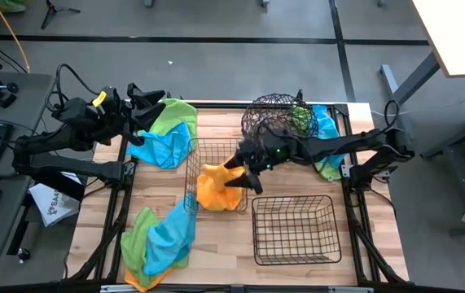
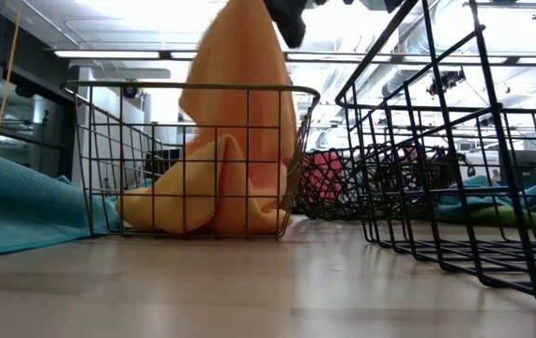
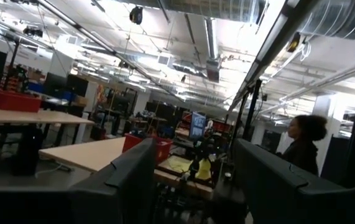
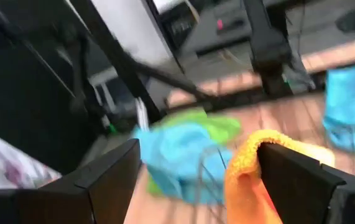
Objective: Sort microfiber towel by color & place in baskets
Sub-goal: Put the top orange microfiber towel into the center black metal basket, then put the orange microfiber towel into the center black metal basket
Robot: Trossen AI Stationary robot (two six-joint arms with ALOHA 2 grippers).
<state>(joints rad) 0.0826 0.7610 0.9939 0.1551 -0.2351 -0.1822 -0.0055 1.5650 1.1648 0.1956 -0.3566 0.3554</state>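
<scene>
An orange towel (image 1: 216,187) stands tall in the left rectangular basket (image 1: 191,175). Its lower part is heaped on the basket floor (image 2: 202,197), and its top reaches up to my right gripper (image 1: 243,172), which hovers open above that basket. My left gripper (image 1: 155,104) waits open at the table's far left, raised over a green and blue towel heap (image 1: 167,134). The second rectangular basket (image 1: 293,229) sits near right. The round basket (image 1: 274,118) stands at the far edge with green cloth (image 1: 301,118) in it. Another green, blue and orange pile (image 1: 159,240) lies near left. My right gripper reaches in nearly level from the table's right, with its fingers spread wide. The orange towel's upper end (image 4: 245,171) lies against the inner side of one finger (image 4: 292,180) and is not pinched. The rest hangs down into the basket and rests on its floor.
Blue and green towels (image 1: 326,134) lie at the far right beside the round basket. In the low view the near rectangular basket's wire wall (image 2: 455,188) stands close on the right. A person (image 3: 304,146) stands in the room beyond the table. A keyboard and mouse sit left of the table.
</scene>
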